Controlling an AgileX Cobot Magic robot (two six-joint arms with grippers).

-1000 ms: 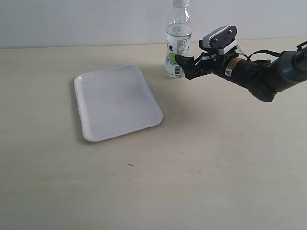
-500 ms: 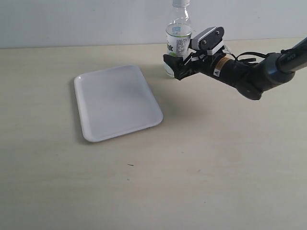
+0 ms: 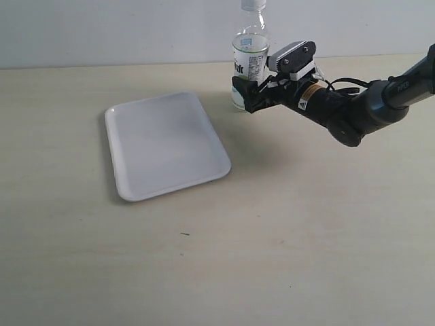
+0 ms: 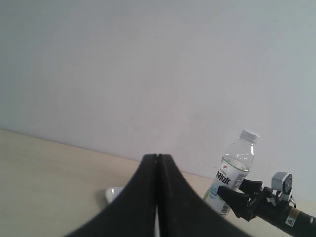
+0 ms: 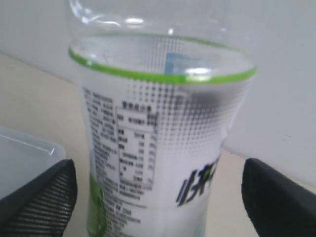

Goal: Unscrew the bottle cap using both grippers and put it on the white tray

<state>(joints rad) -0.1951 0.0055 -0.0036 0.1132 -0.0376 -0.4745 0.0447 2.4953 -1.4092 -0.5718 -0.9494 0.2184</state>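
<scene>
The clear bottle (image 3: 249,61) with its white-and-green label stands upright at the table's far edge, and the white bottle cap (image 3: 254,3) is on its neck. My right gripper (image 3: 245,93) is open, its black fingers (image 5: 44,195) on either side of the bottle's (image 5: 163,148) lower body with a gap on each side. In the left wrist view my left gripper (image 4: 157,157) is shut and empty, well away from the bottle (image 4: 232,180) and cap (image 4: 249,134). It is outside the exterior view. The white tray (image 3: 163,144) lies flat to the left of the bottle.
A pale wall rises just behind the bottle. The right arm (image 3: 346,109) stretches in from the right, low over the beige table (image 3: 272,238). A corner of the tray (image 5: 24,158) shows beside the bottle in the right wrist view.
My right gripper has moved left, from beside the bottle to straddling its lower body, still open. The bottle has shifted slightly left. The tray has not moved.
</scene>
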